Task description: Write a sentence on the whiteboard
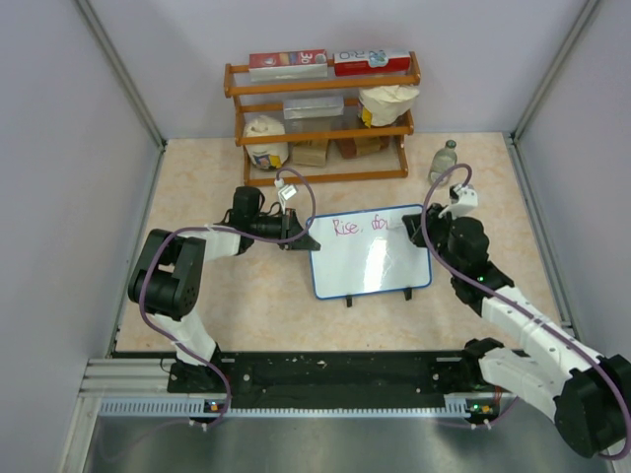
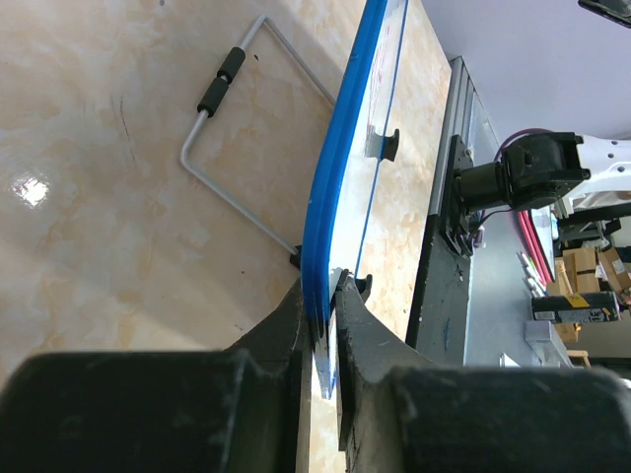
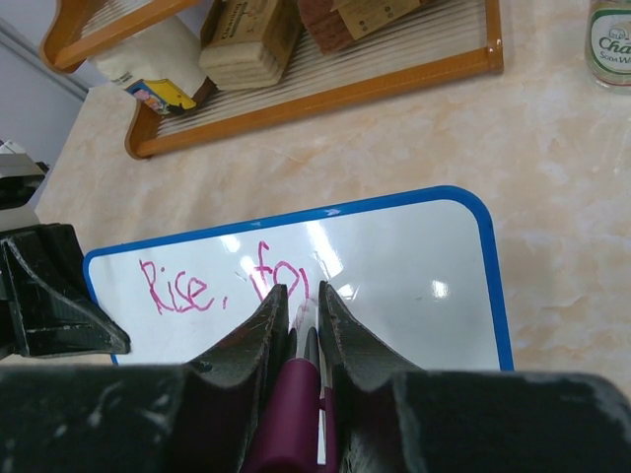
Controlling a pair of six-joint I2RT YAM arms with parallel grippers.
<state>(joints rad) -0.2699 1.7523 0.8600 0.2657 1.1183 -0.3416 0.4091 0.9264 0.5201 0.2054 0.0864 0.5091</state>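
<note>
The whiteboard point(image 1: 375, 266), white with a blue frame, stands mid-table on two black feet. Pink lettering of the sentence point(image 1: 360, 227) runs along its top; in the right wrist view it reads "Rise," point(image 3: 182, 286), followed by a few more strokes partly hidden behind the fingers. My left gripper point(image 1: 304, 239) is shut on the board's left blue edge point(image 2: 340, 158), which passes between the jaws of the left gripper point(image 2: 323, 296). My right gripper point(image 3: 299, 296) is shut on a magenta marker point(image 3: 296, 404). The marker's tip is at the board, at the end of the lettering.
A wooden rack point(image 1: 320, 113) holding boxes and bags stands at the back. A small bottle point(image 1: 444, 158) sits to its right. Behind the board a wire stand with a black grip point(image 2: 222, 84) lies against the tabletop. Grey walls enclose both sides.
</note>
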